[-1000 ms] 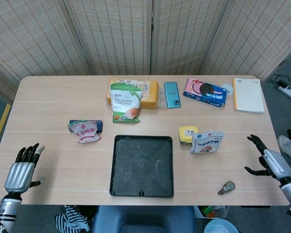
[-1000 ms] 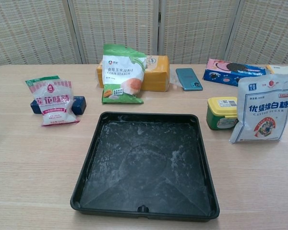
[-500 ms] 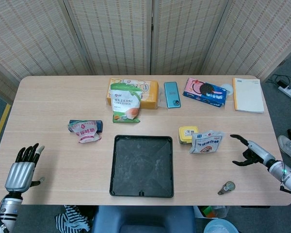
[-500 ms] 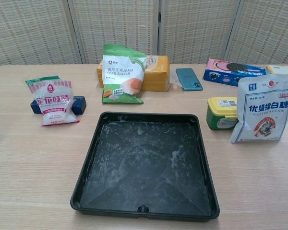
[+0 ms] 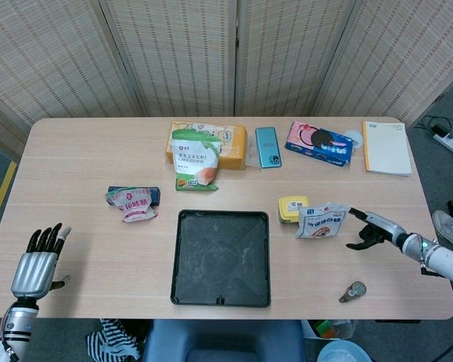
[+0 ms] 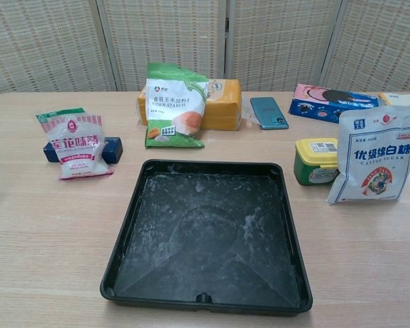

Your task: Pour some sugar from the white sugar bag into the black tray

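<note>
Sugar bag [image 6: 374, 159], printed "CASTER SUGAR", stands right of tray [image 5: 221, 257]; yellow tub [image 6: 316, 161] between. My right hand [image 5: 370, 230] spread beside bag; left hand [image 5: 36, 264] spread, idle.

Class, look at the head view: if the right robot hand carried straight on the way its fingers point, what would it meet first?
Most likely the white sugar bag: the right robot hand points left at it, just short of touching, though depth is unclear.
</note>
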Controlling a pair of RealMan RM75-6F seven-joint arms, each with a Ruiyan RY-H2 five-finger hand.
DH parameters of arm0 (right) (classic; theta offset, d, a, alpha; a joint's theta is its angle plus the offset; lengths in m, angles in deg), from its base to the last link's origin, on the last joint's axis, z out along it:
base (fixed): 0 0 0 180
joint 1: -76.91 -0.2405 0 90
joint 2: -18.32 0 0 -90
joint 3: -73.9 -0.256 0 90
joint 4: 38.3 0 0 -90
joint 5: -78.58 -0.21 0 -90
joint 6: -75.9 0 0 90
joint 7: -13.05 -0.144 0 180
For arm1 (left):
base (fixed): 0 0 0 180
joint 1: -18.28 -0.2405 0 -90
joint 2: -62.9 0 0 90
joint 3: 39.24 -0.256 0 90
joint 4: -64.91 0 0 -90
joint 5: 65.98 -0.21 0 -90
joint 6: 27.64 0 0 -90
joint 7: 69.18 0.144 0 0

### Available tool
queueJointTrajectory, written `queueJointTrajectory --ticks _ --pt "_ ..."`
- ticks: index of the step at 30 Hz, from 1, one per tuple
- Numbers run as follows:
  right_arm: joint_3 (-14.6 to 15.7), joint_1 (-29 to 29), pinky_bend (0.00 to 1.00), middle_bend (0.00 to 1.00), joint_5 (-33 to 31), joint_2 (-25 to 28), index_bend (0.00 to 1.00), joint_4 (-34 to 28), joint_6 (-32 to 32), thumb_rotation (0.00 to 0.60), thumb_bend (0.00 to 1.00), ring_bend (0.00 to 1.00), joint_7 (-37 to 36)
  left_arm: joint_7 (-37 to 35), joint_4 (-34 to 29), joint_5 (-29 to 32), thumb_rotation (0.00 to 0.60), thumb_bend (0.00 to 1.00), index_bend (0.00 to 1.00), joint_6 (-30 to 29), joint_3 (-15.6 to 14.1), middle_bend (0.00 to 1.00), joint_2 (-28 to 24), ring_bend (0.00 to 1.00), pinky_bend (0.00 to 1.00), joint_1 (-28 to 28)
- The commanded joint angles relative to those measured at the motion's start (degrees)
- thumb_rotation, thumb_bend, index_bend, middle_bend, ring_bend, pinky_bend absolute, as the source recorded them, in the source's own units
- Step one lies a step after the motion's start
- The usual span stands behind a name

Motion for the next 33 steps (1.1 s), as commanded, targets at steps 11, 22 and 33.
queueJointTrajectory --ticks 11,22,33 --pt "4.9 -2.0 0.98 0.04 2.4 -0.2 0.00 -1.9 -5.2 0.600 0.28 0.91 6.7 -0.6 -0.5 -0.5 0.600 0.17 0.00 -0.3 -0.2 0.00 -0.3 0.01 0.00 -0.1" --pt "5.1 -3.1 0.98 0.03 0.0 10.1 0.00 -22.4 -2.9 0.600 0.28 0.91 29.3 -0.9 -0.6 -1.0 0.600 0.17 0.00 -0.1 -0.4 0.00 -0.3 0.01 0.00 0.1" --pt "6.8 -4.7 0.98 0.00 -1.4 22.1 0.00 -44.9 0.7 0.600 0.28 0.87 51.4 -1.1 -0.8 -1.3 0.600 0.17 0.00 -0.3 -0.6 0.00 -0.4 0.01 0.00 0.0"
